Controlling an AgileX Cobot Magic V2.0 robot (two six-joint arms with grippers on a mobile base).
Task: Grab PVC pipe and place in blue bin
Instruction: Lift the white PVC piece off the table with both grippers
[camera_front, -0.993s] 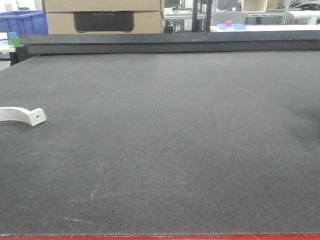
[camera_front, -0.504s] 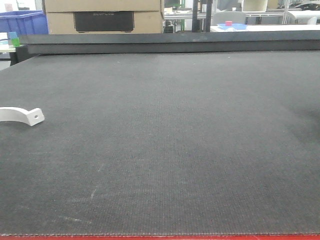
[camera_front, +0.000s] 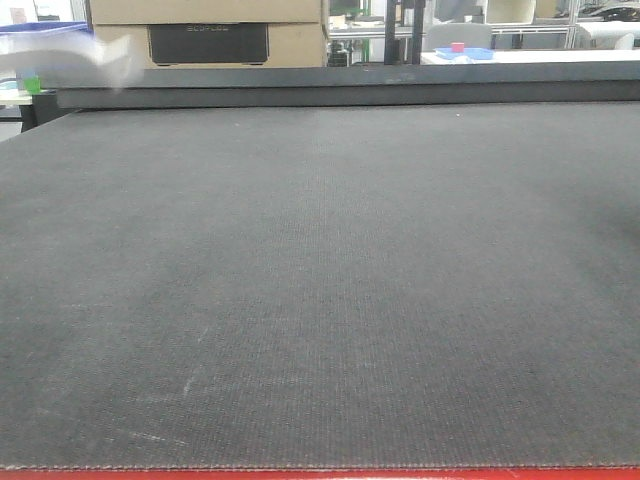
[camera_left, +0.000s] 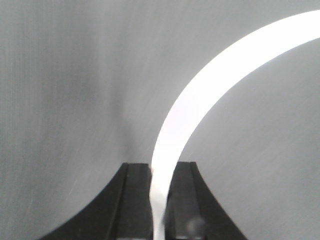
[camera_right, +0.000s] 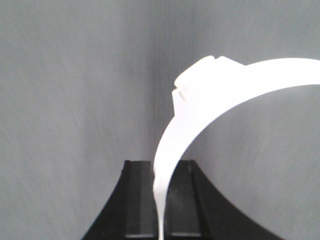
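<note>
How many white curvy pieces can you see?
2. One white piece is clamped in the left gripper, and a second white piece in the right gripper. The white blur in the front view is probably one of these.

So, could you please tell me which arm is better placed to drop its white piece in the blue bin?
Probably the left. The left end effector and right end effector each clamp a white piece, but the blue bin sits far left, with a white blur in front of it.
</note>
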